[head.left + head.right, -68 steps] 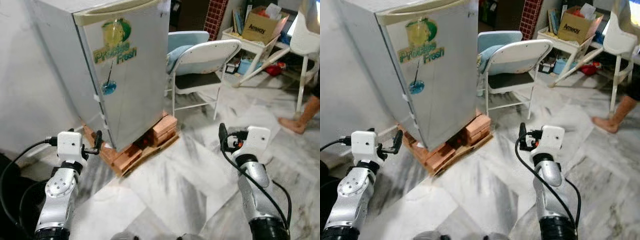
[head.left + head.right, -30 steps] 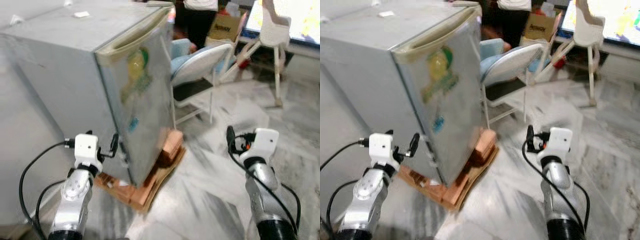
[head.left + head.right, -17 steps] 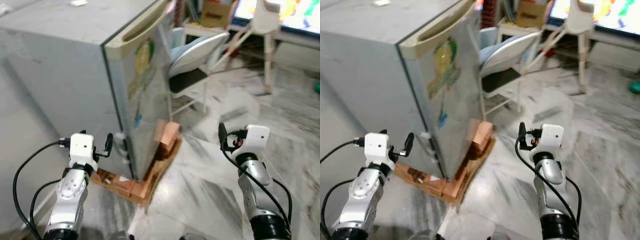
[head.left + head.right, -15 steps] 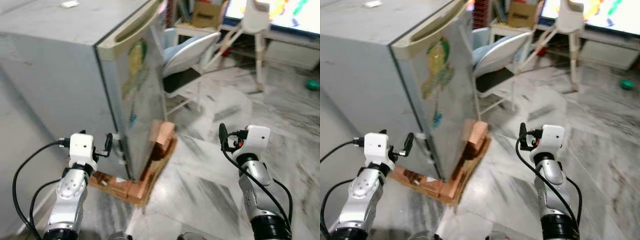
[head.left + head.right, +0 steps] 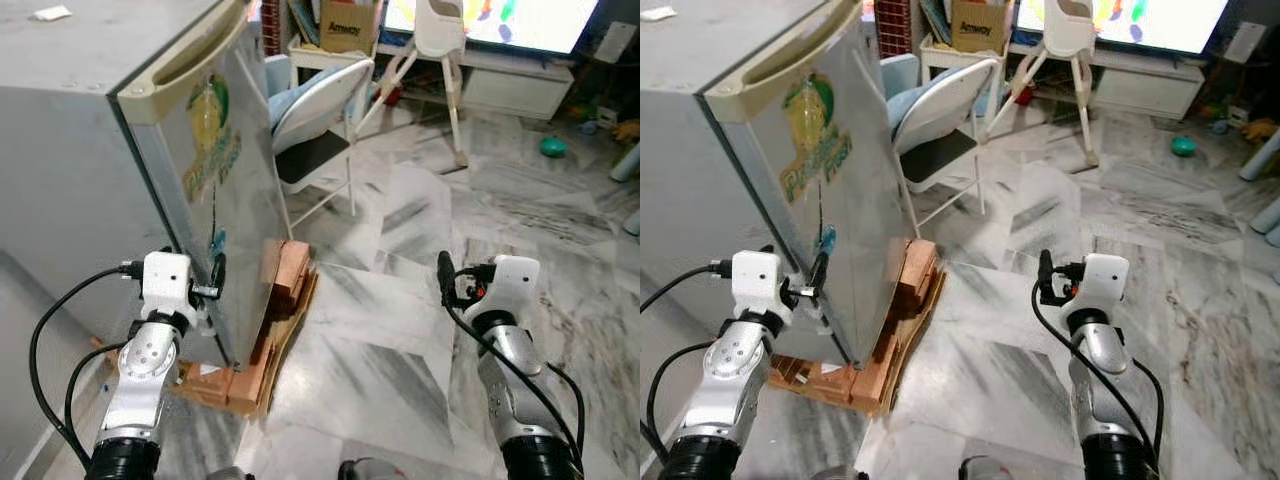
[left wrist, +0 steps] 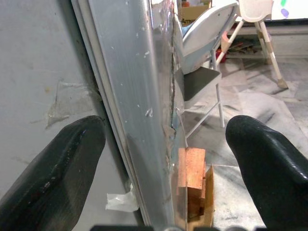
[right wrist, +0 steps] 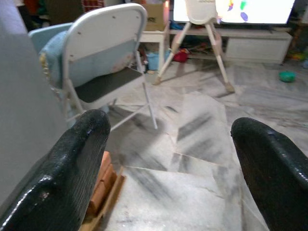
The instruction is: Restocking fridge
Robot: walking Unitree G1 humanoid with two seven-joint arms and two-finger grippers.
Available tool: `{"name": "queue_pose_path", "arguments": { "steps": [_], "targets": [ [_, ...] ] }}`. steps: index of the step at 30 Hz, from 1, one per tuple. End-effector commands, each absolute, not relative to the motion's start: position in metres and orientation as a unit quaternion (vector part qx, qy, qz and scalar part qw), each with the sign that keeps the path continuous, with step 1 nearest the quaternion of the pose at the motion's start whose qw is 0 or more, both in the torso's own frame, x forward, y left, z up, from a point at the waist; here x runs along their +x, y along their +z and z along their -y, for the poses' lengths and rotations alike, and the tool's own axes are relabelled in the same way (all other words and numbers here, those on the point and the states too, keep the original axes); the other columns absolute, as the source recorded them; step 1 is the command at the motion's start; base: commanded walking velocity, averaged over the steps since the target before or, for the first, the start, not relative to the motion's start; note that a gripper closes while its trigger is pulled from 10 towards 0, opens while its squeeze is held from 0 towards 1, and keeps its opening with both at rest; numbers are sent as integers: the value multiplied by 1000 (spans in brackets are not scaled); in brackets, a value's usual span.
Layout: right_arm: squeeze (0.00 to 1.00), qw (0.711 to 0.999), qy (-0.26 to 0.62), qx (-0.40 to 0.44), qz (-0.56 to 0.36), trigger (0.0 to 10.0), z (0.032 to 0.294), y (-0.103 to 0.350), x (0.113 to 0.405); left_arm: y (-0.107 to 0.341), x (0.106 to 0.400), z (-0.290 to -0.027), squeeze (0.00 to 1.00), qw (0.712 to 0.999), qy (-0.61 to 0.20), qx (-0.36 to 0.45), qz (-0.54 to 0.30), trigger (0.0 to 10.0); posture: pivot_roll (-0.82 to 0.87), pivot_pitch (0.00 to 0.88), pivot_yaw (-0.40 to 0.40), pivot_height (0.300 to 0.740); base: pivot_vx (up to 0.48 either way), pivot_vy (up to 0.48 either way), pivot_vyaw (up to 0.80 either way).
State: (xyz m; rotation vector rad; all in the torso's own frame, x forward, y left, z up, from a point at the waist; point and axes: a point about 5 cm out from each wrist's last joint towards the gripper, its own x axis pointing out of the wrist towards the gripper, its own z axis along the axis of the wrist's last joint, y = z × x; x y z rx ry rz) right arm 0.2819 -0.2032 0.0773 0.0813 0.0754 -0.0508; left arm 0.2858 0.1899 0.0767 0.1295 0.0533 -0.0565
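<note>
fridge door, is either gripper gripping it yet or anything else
Nothing is held. The left gripper is open, its fingers straddling the fridge door edge without closing on it. The right gripper is open over the floor.

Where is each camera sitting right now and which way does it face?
Head stereo pair: looks forward and down at the fridge on bricks; both arms show.
Left wrist: looks along the open left end effector, straddling the fridge door edge.
Right wrist: looks along the open right end effector at the folding chair.
Shared: chair, high chair and marble floor.
</note>
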Motion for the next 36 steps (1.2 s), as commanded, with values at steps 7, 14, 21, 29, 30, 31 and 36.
{"name": "queue_pose_path", "arguments": {
  "steps": [7,14,21,29,30,31,36],
  "targets": [
    [0,998,-11,41,-50,10000,202,75,279,82,306,-180,0,994,-54,84,-33,10000,5,0,-23,740,0,0,0],
    [0,996,20,44,-77,10000,194,67,273,85,322,-178,0,992,-57,105,-35,10000,-4,0,-25,740,0,0,0],
    [0,987,69,13,-144,10000,189,48,263,78,337,-153,0,982,-95,148,-72,10000,1,0,-31,740,0,0,0],
    [0,980,61,-7,-188,10000,210,33,243,86,350,-137,0,974,-128,169,-74,10000,-18,0,-14,740,0,0,0],
    [0,980,61,-7,-188,10000,210,33,243,86,350,-137,0,974,-128,169,-74,10000,-18,0,-14,740,0,0,0],
    [0,980,59,-8,-190,10000,210,33,244,86,351,-137,0,975,-130,162,-75,10000,-18,0,-13,740,0,0,0],
    [0,974,67,-17,-215,10000,204,27,245,99,356,-103,0,967,-198,156,-42,10000,2,0,-17,740,0,0,0]
  ]
}}
